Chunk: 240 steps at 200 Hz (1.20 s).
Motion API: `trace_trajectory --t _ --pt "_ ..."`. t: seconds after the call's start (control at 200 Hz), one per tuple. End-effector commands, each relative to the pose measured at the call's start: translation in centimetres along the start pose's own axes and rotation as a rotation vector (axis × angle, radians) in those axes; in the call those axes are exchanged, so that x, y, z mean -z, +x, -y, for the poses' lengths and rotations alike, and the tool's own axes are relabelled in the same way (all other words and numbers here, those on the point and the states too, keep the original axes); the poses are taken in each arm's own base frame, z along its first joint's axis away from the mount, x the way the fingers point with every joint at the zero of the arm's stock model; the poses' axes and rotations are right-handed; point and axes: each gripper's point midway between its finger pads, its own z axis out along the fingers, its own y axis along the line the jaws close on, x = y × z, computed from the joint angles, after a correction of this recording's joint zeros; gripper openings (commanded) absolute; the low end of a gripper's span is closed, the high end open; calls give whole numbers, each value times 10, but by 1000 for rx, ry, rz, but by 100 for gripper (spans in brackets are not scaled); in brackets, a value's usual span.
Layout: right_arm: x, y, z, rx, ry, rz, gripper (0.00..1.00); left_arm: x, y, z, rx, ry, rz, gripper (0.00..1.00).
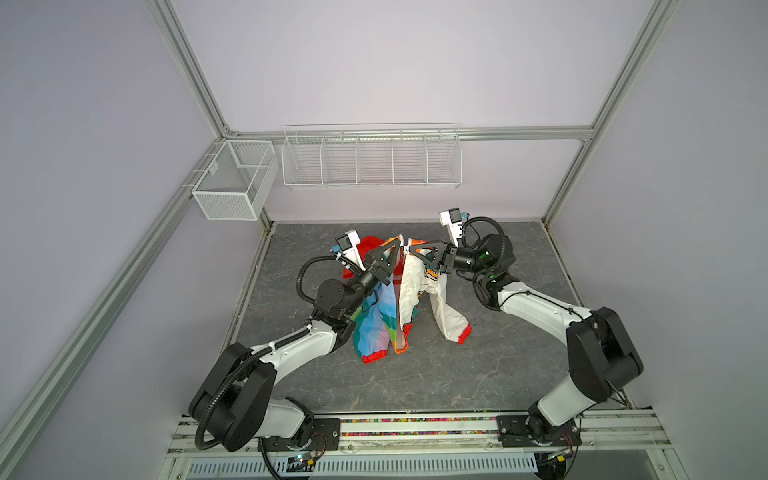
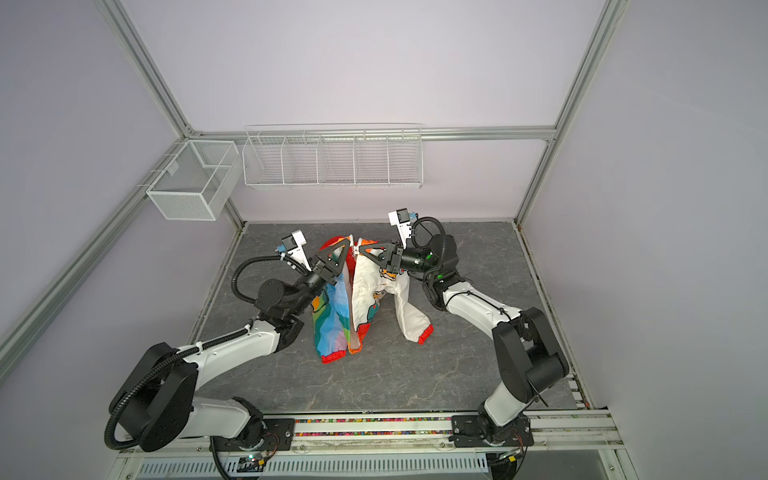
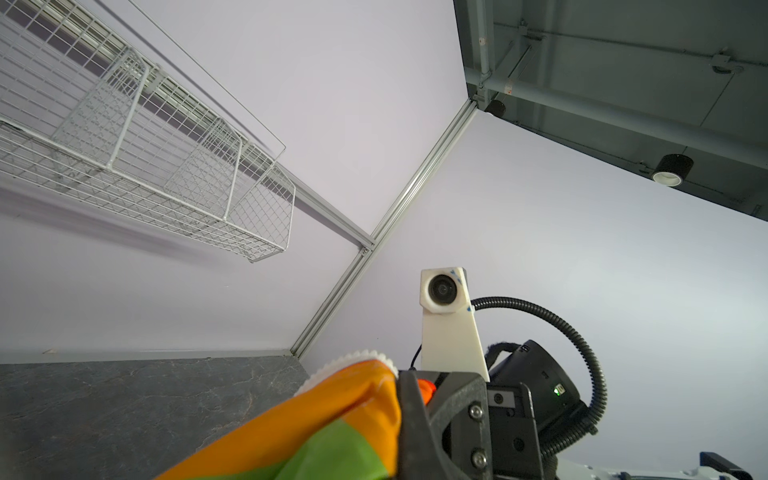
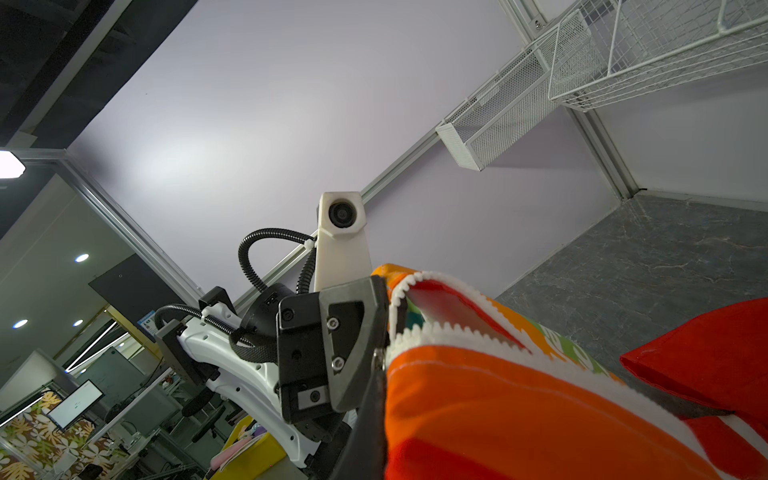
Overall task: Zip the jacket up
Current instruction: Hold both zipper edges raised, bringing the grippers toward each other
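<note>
**Jacket hung betw. both grippers, unzipped**

Table (image 1: 457,374): cuffs reach it.
Jacket (image 1: 415,286): thin, limp, prob. light and slippery.
L gripper (image 1: 394,249), R gripper (image 1: 412,249): each clamped on a top front edge.
Zipper (image 4: 436,332): best hold right beside the teeth.

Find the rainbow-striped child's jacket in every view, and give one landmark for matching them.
In a top view: the rainbow-striped child's jacket is mid-frame, lifted over the grey stone-look tabletop.
In a top view: the jacket, same pose, slightly left of mid-frame.
Left wrist: orange-and-green fabric, close foreground.
Right wrist: orange fabric with white zipper teeth, close foreground.
Shared landmark: the long white wire basket on the back wall.
</note>
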Motion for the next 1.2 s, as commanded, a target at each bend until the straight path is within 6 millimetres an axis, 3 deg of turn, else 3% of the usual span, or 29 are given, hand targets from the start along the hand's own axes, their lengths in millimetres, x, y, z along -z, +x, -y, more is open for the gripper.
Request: trace_trajectory --t 0.0,1.195 --pt "-6 -8 -9 30 -31 15 7 -6 -18 17 -5 67 59 0" --pt "-7 -14 -7 22 -12 42 7 8 -4 12 36 59 19 0"
